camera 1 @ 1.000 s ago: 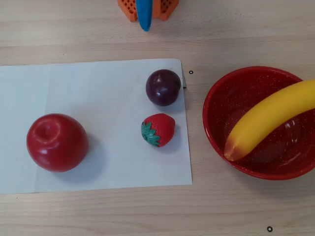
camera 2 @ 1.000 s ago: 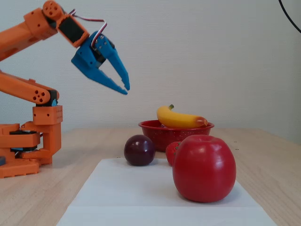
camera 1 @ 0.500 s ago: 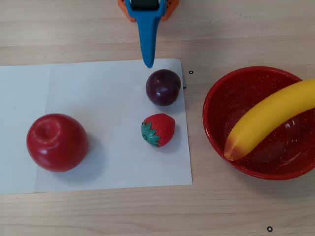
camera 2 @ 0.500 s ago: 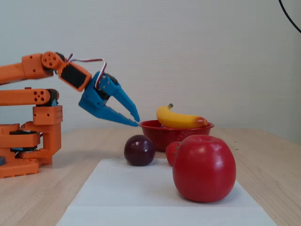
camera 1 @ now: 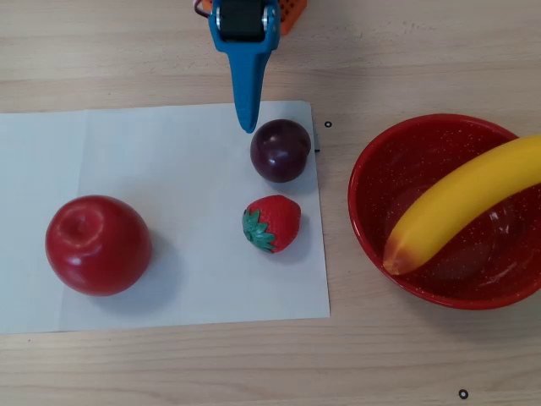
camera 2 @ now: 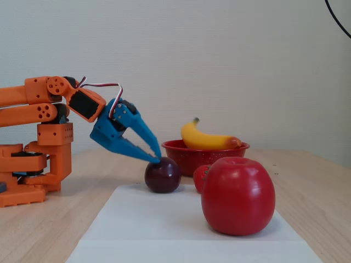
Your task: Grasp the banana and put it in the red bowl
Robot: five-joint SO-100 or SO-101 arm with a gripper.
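Item: blue fingers [camera 2: 156, 158] on an orange arm [camera 2: 33, 101], angled down with the tips just above and touching or nearly touching the plum [camera 2: 163, 174]. Parted a little in the fixed view, holding nothing; overhead they [camera 1: 247, 127] read as a single blade, so the gap was hidden there.

Item: banana [camera 1: 461, 206], well to the right of the plum in the overhead view, lying across the red bowl [camera 1: 372, 182]. Too long to sit inside, it rested propped on the rim, reddish tip over the near wall, the other end running out of the overhead picture. The task's placing looked already done.

Item: strawberry [camera 1: 272, 223], just beyond the plum from the fingertips; apple [camera 1: 98, 244], well apart to one side. All three lay on a white paper sheet [camera 1: 169, 169] over the wooden surface [camera 1: 406, 68].

Views: overhead gave the layout and the banana's diagonal lie; the fixed view gave finger height, the opening, and the banana's raised stem end [camera 2: 195, 120], while the apple [camera 2: 237, 195] half hid the strawberry.
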